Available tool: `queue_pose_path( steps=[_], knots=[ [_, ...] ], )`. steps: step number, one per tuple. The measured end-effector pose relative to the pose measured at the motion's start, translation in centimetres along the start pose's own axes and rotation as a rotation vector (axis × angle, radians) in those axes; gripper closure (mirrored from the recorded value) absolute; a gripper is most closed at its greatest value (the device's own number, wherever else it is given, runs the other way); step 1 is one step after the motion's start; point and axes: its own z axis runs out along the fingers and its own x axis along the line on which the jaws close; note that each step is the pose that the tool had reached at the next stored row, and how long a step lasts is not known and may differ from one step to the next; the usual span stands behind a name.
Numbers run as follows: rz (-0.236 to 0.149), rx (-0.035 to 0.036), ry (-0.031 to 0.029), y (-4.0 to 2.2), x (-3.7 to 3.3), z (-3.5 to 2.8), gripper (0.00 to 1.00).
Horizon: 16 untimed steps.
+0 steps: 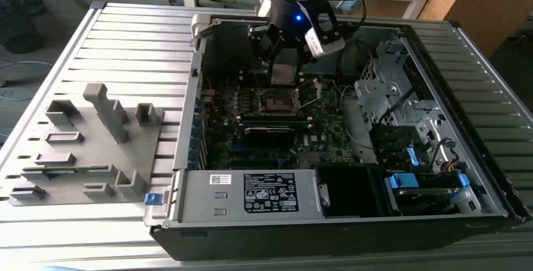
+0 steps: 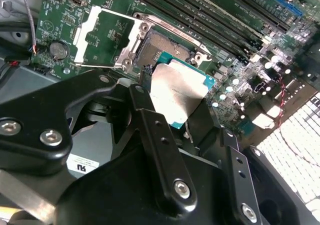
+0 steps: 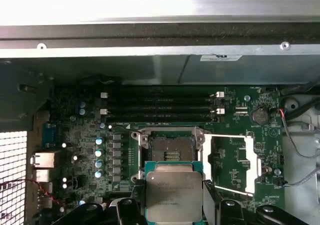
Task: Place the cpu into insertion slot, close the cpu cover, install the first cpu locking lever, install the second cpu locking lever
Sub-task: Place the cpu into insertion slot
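My gripper (image 1: 283, 55) is shut on the cpu (image 1: 283, 73), a flat silvery square chip with a teal edge. It holds the chip in the air inside the open computer case, a little short of the insertion slot (image 1: 278, 101). In both wrist views the cpu (image 3: 174, 195) (image 2: 177, 95) sits between the black fingers (image 2: 145, 107). The insertion slot (image 3: 170, 149) (image 2: 160, 47) lies open with its dark centre bare. The cpu cover (image 3: 231, 164) (image 2: 102, 35) is flipped open and lies beside the slot over the green board.
The open computer case (image 1: 187, 115) lies on a slatted grey table. Long black memory slots (image 3: 160, 105) run beside the socket. Drive bays and cables (image 1: 391, 108) fill the exterior view's right, and the power supply (image 1: 249, 193) is in front. A grey fixture rack (image 1: 83, 140) stands at the left.
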Motion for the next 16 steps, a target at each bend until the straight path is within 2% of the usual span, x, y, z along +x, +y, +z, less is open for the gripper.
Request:
queue_pose_path(
  steps=[2, 4, 16],
  knots=[
    [0.000, -0.0001, -0.0021, -0.02, 0.01, 0.20, 0.46],
    [0.000, 0.0019, -0.0022, -0.02, 0.01, 0.22, 0.46],
    [0.000, 0.0019, -0.0023, -0.05, 0.02, 0.59, 0.46]
  ],
)
